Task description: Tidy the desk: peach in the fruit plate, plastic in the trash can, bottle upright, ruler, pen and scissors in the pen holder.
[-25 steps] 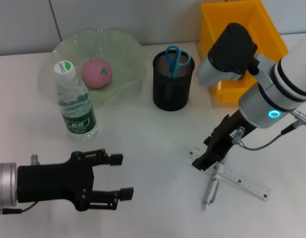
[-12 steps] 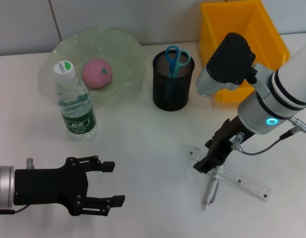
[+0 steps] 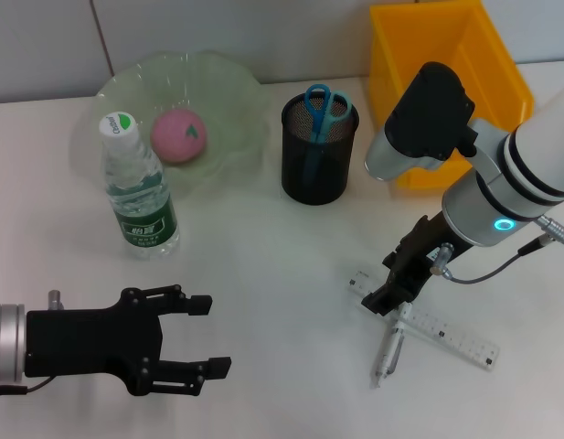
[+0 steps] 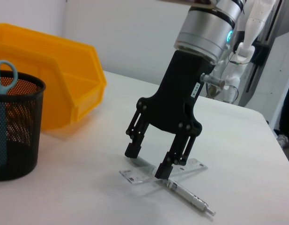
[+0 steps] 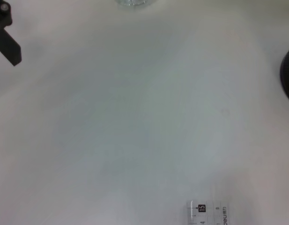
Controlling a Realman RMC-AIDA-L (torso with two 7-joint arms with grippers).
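Two arms showed on my feed: the right end effector (image 4: 150,161), fingers spread, hovered just above the clear ruler (image 3: 437,328) and pen (image 3: 388,353) on the white worktop (image 3: 272,265); the left end effector (image 3: 204,334) hung open, well apart.

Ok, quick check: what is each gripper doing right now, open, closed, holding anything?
Left gripper: open, empty, low over the near desk.
Right gripper: open, fingers straddling the ruler end beside the pen, nothing gripped.

White table (image 3: 263,265), bottle (image 3: 140,197), fruit plate (image 3: 236,114), pen holder (image 3: 316,155), yellow bin (image 3: 496,55), ruler (image 3: 446,334), pen (image 3: 389,352)
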